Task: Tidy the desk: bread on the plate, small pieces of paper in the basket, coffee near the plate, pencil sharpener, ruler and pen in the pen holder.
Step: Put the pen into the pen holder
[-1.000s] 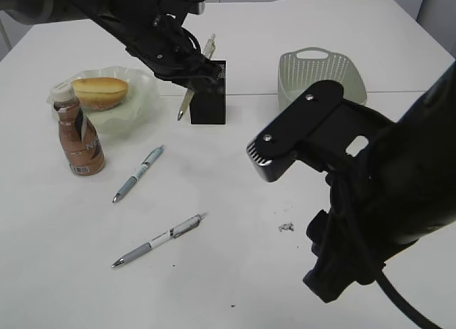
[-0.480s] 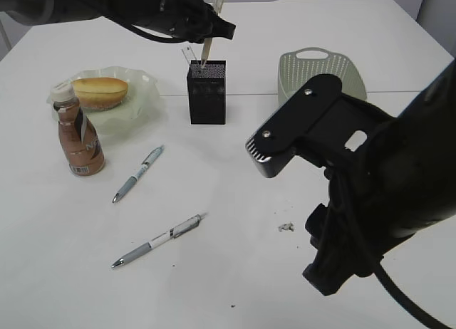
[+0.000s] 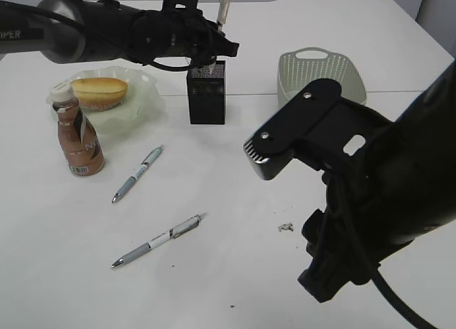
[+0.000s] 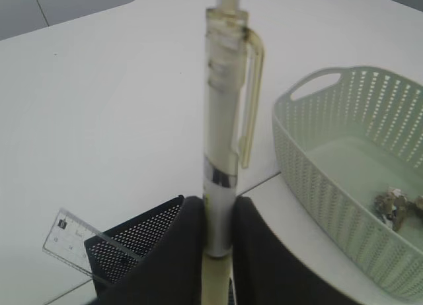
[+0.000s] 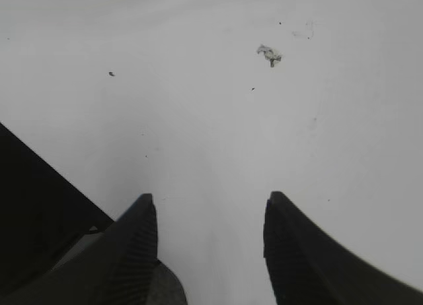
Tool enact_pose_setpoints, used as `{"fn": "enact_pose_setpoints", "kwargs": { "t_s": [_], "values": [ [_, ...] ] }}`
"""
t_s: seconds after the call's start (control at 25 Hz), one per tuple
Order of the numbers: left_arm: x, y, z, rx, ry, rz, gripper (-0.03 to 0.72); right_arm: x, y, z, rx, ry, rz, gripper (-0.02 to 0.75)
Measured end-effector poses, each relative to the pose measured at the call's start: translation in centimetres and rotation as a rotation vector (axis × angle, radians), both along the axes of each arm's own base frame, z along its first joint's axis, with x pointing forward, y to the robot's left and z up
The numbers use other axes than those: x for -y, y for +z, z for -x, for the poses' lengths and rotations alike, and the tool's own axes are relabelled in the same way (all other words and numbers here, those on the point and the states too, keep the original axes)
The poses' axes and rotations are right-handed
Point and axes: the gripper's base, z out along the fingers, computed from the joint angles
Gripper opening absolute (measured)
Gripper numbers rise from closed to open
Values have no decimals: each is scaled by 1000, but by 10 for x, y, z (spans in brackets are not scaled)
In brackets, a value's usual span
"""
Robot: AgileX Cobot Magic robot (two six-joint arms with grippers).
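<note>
The pen point(image 4: 223, 160) stands upright, pinched low on its barrel between my left jaws, directly over the black mesh pen holder point(image 3: 206, 92), whose rim shows just below it in the left wrist view with the clear ruler point(image 4: 73, 237) already leaning inside. My left gripper point(image 3: 214, 48) hovers above the holder at the back of the bench point(image 3: 235, 286). To its left the bread point(image 3: 100, 91) sits on the plate point(image 3: 139, 108), with the coffee bottle point(image 3: 77, 138) just in front of it; to its right the basket point(image 3: 320, 76) holds a few scraps of paper. Two more pens point(image 3: 137, 174) point(image 3: 158, 241) lie loose on the bench, and a small paper scrap point(image 5: 268, 53) lies ahead of my right gripper point(image 5: 210, 236), whose jaws stand open and empty above bare bench. My worry: the pen is only just at the opening, so if I let go from here the tip could strike the rim or the ruler and bounce out, or tip the light holder. A slight tilt in my grip would cause the same miss. Against a second ago, the pen was slanted across the front of the holder with its tip low; now it is vertical and raised to the opening, and my left arm has swung higher and back.
</note>
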Motion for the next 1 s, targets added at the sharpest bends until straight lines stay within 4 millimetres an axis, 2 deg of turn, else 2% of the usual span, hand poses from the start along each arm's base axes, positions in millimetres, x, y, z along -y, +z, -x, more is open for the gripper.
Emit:
{"fn": "enact_pose_setpoints", "kwargs": {
  "t_s": [0.44,0.76,1.0],
  "values": [
    [-11,7,-12,144,29,100,74,-1,0,0,4,2,-12,384],
    [-20,-24,-24,113,75,136,74,-3,1,-1,11,3,-30,384],
    [-19,-32,-25,121,77,146,79,-4,1,-2,21,7,-45,384]
  ]
}}
